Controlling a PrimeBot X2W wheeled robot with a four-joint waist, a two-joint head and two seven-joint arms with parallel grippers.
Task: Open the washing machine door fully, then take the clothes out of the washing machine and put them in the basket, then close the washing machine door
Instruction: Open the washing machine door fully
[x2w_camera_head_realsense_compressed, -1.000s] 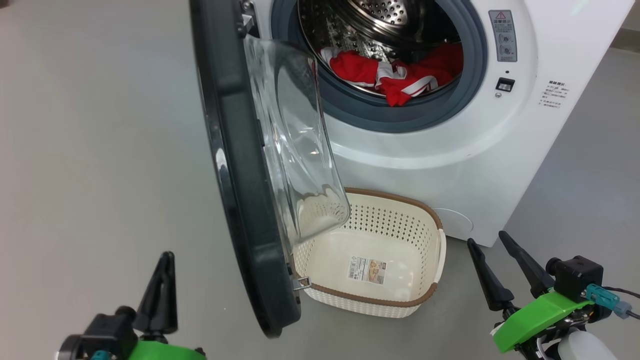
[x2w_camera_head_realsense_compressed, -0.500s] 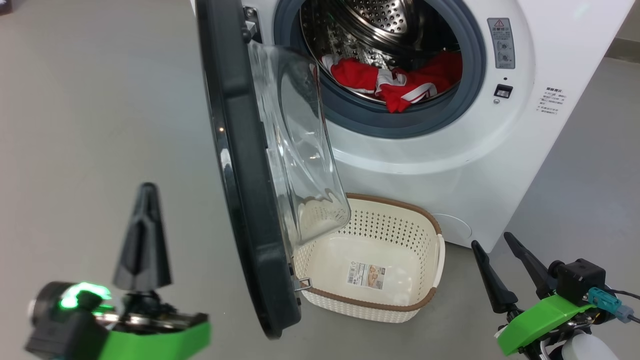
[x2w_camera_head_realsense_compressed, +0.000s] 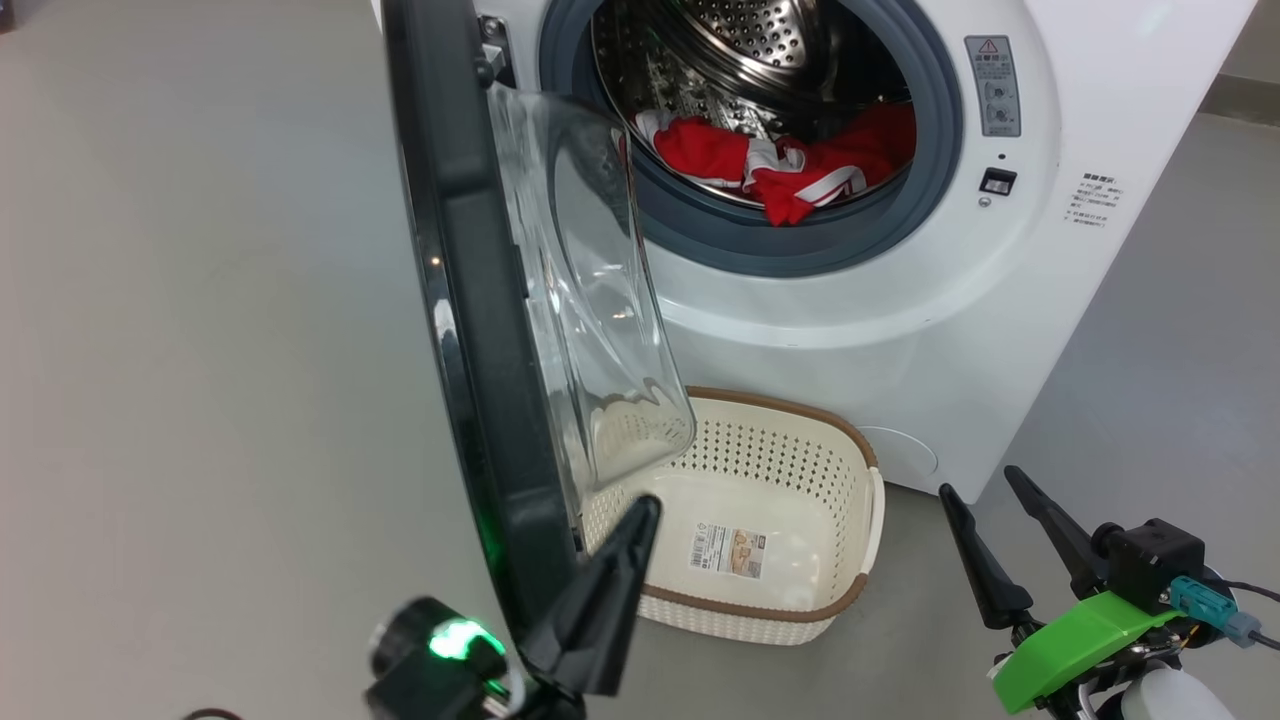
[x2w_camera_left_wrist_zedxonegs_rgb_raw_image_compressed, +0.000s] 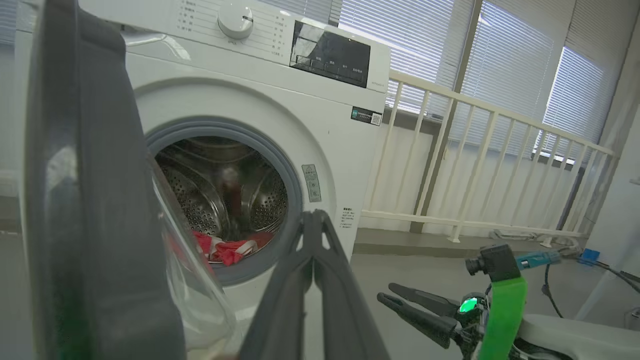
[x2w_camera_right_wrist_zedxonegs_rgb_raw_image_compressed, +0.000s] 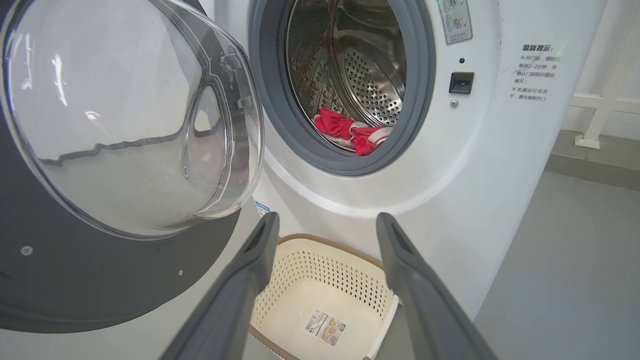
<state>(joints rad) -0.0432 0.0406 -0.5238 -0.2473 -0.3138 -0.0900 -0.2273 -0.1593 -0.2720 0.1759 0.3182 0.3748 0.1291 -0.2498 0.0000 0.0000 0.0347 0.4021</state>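
Note:
The washing machine (x2w_camera_head_realsense_compressed: 850, 300) has its washing machine door (x2w_camera_head_realsense_compressed: 470, 330) swung out, edge-on to me, glass bowl (x2w_camera_head_realsense_compressed: 580, 300) facing the drum. The red clothes (x2w_camera_head_realsense_compressed: 780, 165) lie in the drum, also seen as clothes (x2w_camera_right_wrist_zedxonegs_rgb_raw_image_compressed: 345, 130) and clothes (x2w_camera_left_wrist_zedxonegs_rgb_raw_image_compressed: 225, 247). The basket (x2w_camera_head_realsense_compressed: 780, 402) sits on the floor below the opening, holding nothing but its label. My left gripper (x2w_camera_head_realsense_compressed: 645, 510) is shut on nothing, close beside the door's lower inner edge; whether it touches is unclear. My right gripper (x2w_camera_head_realsense_compressed: 978, 482) stands open to the basket's right, pointing at the machine (x2w_camera_right_wrist_zedxonegs_rgb_raw_image_compressed: 490, 150).
Bare grey floor (x2w_camera_head_realsense_compressed: 200, 350) stretches to the left of the door. A white railing (x2w_camera_left_wrist_zedxonegs_rgb_raw_image_compressed: 475, 150) and blinds stand to the right of the machine, with cables (x2w_camera_left_wrist_zedxonegs_rgb_raw_image_compressed: 590, 255) on the floor beyond my right arm.
My left gripper has swung from the lower left across to the door's lower inner edge, fingers shut. The right gripper has stayed put and open. The head view shifted slightly.

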